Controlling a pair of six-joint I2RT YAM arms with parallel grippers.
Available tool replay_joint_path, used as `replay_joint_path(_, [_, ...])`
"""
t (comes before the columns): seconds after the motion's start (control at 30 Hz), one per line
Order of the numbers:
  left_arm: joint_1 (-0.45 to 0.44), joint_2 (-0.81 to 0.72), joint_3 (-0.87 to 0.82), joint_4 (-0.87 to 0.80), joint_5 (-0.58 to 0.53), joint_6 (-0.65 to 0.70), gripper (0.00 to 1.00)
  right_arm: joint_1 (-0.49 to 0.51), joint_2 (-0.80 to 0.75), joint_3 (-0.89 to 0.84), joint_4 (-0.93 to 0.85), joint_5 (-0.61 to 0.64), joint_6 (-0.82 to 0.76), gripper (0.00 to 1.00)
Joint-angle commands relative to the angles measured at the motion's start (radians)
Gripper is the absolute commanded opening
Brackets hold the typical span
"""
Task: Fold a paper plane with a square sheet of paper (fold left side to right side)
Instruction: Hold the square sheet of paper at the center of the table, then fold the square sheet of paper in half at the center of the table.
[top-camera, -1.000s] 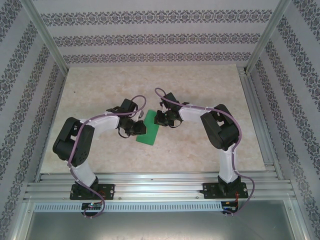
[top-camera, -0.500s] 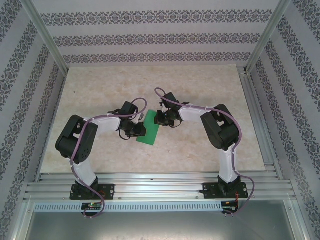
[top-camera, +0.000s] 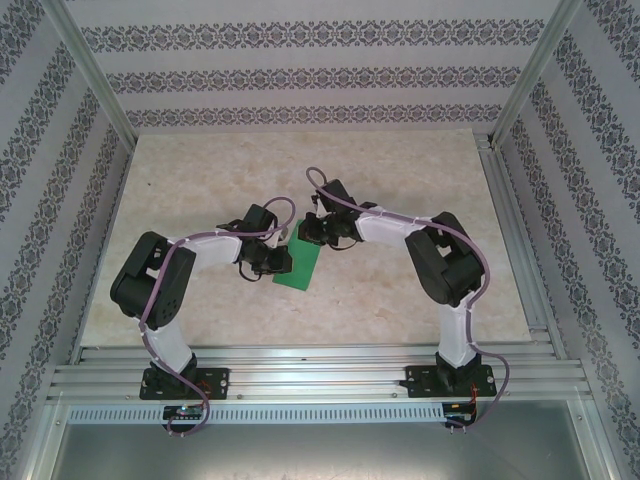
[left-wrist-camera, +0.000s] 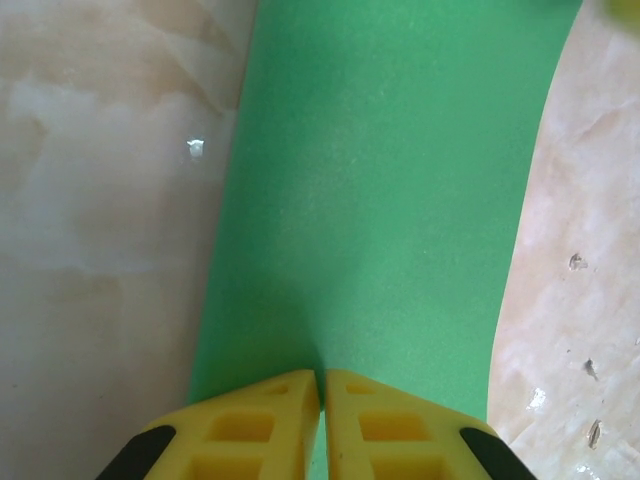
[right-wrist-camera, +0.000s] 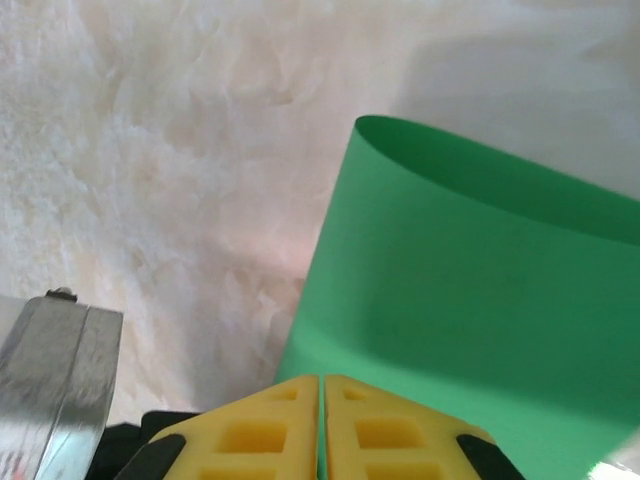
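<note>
The square sheet of paper (top-camera: 298, 270), near a white speck (left-wrist-camera: 196, 147), is pinched by left tool (left-wrist-camera: 321, 376) and right tool (right-wrist-camera: 321, 379).

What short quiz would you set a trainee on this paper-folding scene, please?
1. True or false: the sheet of paper lies completely flat on the table.
2. Which fingers are shut on the paper? A) the left fingers only B) the right fingers only C) both
3. Fill in: the paper is ____ in colour.
Key: 1 false, since it arches up in the right wrist view; 2 C; 3 green.
</note>
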Motion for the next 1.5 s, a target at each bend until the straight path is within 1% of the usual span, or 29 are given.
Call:
replay_joint_path(0.0, [-0.02, 0.038, -0.026, -0.07, -0.086, 0.003, 0.14, 0.016, 0.055, 0.047, 0.054, -0.031, 0.048, 0.09])
replay_joint_path(0.2, [-0.023, 0.044, -0.027, -0.069, -0.089, 0.004, 0.14, 0.029, 0.12, 0.083, 0.082, -0.044, 0.086, 0.08])
replay_joint_path(0.47, [-0.025, 0.049, -0.027, -0.08, -0.099, 0.013, 0.14, 0.035, 0.193, 0.137, 0.079, -0.026, 0.102, 0.07])
replay_joint_path(0.63, [-0.026, 0.049, -0.031, -0.08, -0.105, 0.015, 0.14, 0.026, 0.219, 0.191, 0.017, 0.042, 0.069, 0.07])
replay_joint_path(0.8, [-0.028, 0.049, -0.041, -0.078, -0.107, 0.017, 0.13, 0.002, 0.248, 0.234, 0.009, 0.055, 0.063, 0.07])
replay_joint_path(1.17, [-0.027, 0.039, -0.059, -0.081, -0.115, 0.022, 0.13, -0.035, 0.35, 0.383, -0.073, 0.078, 0.021, 0.08])
replay_joint_path(1.3, [-0.027, 0.038, -0.061, -0.079, -0.115, 0.019, 0.13, -0.053, 0.32, 0.361, -0.054, 0.074, 0.03, 0.08])
replay_joint_path(1.4, [-0.027, 0.035, -0.058, -0.078, -0.111, 0.011, 0.13, -0.06, 0.236, 0.297, -0.03, 0.075, 0.02, 0.1])
replay_joint_path(1.47, [-0.027, 0.029, -0.058, -0.078, -0.112, 0.006, 0.13, -0.068, 0.162, 0.241, -0.009, 0.075, 0.014, 0.13])
